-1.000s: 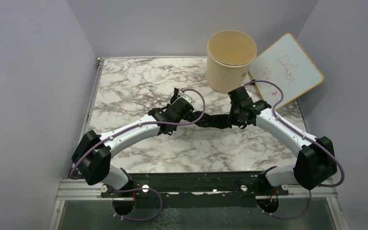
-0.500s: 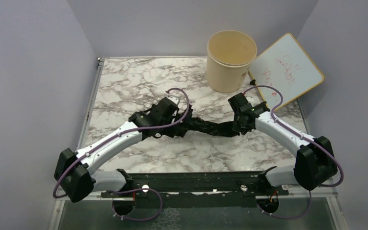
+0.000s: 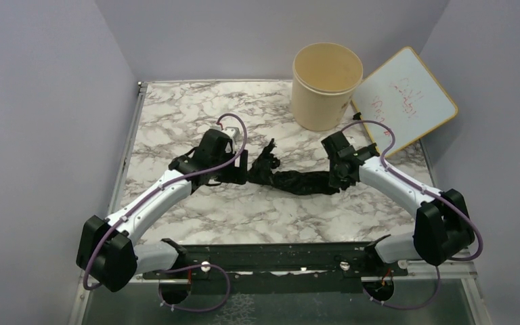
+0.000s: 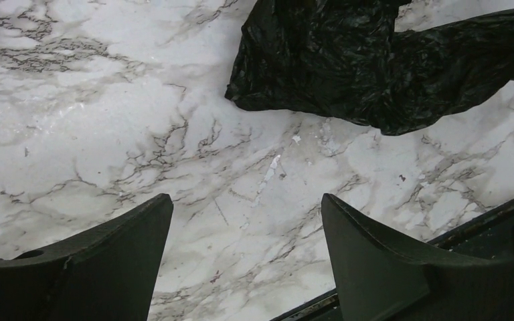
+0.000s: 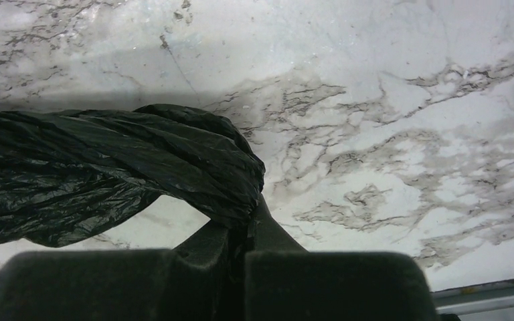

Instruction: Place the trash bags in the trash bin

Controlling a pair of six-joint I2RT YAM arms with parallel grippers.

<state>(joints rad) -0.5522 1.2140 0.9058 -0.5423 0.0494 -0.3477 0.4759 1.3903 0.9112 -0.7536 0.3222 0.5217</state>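
A crumpled black trash bag (image 3: 291,179) lies stretched across the marble table (image 3: 176,115) between the two arms; its free end shows in the left wrist view (image 4: 334,60), its bunched end in the right wrist view (image 5: 107,167). My right gripper (image 3: 339,181) is shut on the bag's right end, and plastic is pinched between its fingertips (image 5: 249,212). Left of the bag, my left gripper (image 3: 241,175) stands open over bare marble, a short way from the bag, nothing between its fingers (image 4: 355,227). The beige trash bin (image 3: 326,87) stands upright at the back, its mouth open.
A whiteboard with a yellow frame (image 3: 406,98) leans at the back right, next to the bin. Purple walls close in the table on the left, back and right. A metal rail (image 3: 277,261) runs along the near edge by the arm bases.
My left gripper has opened and let go of the bag's left end. The freed end has dropped onto the table. The right gripper keeps its hold.
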